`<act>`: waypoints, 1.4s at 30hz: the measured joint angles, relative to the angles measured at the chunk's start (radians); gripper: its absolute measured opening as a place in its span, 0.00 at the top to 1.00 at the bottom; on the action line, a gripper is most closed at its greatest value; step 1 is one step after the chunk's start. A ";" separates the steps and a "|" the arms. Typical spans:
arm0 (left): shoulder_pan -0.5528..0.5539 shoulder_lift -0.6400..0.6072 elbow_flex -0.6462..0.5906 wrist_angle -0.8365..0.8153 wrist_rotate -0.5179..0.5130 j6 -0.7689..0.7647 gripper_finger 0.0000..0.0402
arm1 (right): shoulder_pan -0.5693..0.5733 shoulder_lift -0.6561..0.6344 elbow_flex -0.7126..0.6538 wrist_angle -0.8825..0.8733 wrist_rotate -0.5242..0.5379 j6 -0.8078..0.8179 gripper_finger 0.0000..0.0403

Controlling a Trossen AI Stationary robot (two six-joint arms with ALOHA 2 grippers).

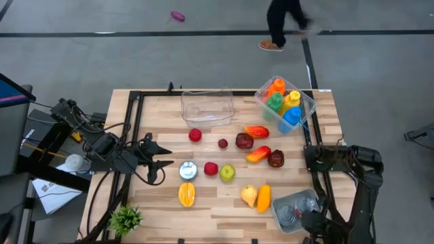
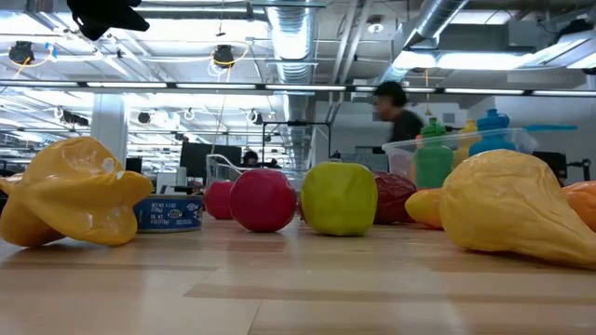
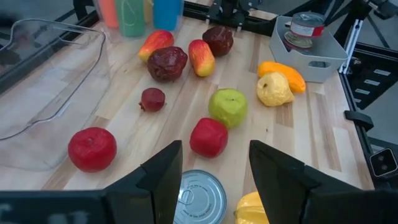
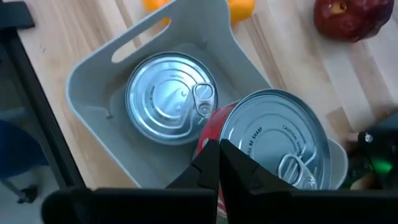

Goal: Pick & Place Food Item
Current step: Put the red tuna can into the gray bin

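Near edge of the table: a small green plant at the left corner and a grey bin at the right corner. The right gripper hangs over this bin with its fingers pressed together, holding nothing; its wrist view shows the bin's contents, two silver-topped cans lying close together, one with a red side.

Front row of food: a yellow-orange starfruit, a yellow pear and an orange pepper. Open wood lies between starfruit and pear.

Next row: a flat tin can, a red apple and a green apple. The left gripper hovers just left of the tin, fingers moderately spread and empty. Its wrist view shows the tin between the fingers, the red apple just beyond.

Middle of the table: a red tomato, a small dark-red fruit, two dark-red pomegranates and two red-orange mangoes. Bare wood lies left of the tomato.

Far edge: an empty clear tray and a clear tub of coloured bottles, at least four. The low view shows the tin's blue side beside the starfruit. On the floor beyond, a person is walking.
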 joint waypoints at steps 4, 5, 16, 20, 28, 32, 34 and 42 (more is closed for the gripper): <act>0.000 0.000 0.000 0.000 0.000 0.000 0.56 | -0.003 0.022 0.000 0.006 -0.030 0.044 1.00; 0.000 0.000 0.000 0.000 0.000 0.000 0.56 | -0.002 0.032 0.001 0.007 -0.047 0.051 1.00; 0.000 0.000 0.000 0.000 0.000 0.008 0.56 | 0.002 0.071 0.000 0.020 -0.074 0.069 1.00; 0.000 0.000 0.000 0.000 0.000 0.008 0.56 | 0.003 0.071 0.000 0.019 -0.075 0.075 1.00; 0.000 0.000 0.000 0.000 0.000 0.008 0.56 | 0.002 0.071 -0.044 0.046 -0.075 0.103 1.00; 0.000 0.000 0.000 0.000 0.000 0.008 0.56 | 0.000 0.071 -0.050 0.052 -0.095 0.103 1.00; 0.000 0.000 0.000 0.000 0.000 0.008 0.56 | 0.000 0.071 -0.050 0.052 -0.122 0.103 1.00; 0.000 0.000 0.000 0.000 0.000 0.008 0.56 | -0.006 0.071 -0.051 0.052 -0.158 0.103 0.91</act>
